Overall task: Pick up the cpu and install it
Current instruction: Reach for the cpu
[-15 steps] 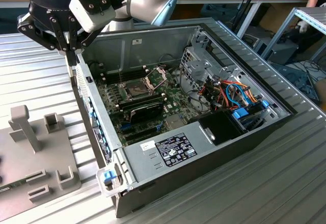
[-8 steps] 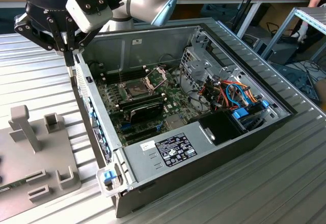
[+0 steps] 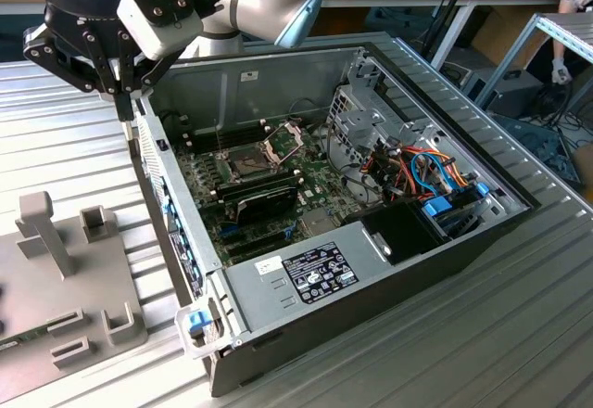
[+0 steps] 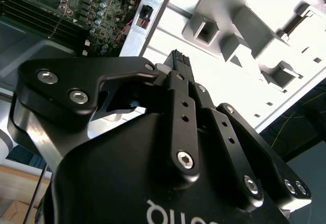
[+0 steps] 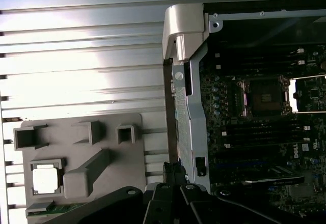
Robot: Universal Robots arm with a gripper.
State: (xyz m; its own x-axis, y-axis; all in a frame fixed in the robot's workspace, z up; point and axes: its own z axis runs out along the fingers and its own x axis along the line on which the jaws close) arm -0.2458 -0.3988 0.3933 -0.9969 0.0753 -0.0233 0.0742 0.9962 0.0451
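Observation:
The cpu (image 5: 46,179), a small silvery square, lies in a pocket of the grey fixture plate (image 5: 117,152) beside the case in the first wrist view. My gripper (image 3: 123,109) hangs over the ribbed table just outside the open computer case's (image 3: 278,74) side wall, at the exterior view's left. Its fingers are shut with nothing between them, and its tips (image 4: 178,60) point down beside the case wall (image 5: 189,107). On the motherboard, the dark square socket (image 3: 243,160) is bare, with its metal frame (image 3: 285,136) hinged up. The first wrist view also shows the socket (image 5: 265,96).
The grey fixture plate (image 3: 69,278) with upright blocks sits at the exterior view's left front. Inside the case are a black card (image 3: 264,199), memory slots, a drive cage (image 3: 357,121), coloured cables (image 3: 426,172) and a power supply (image 3: 306,274). A workbench stands behind.

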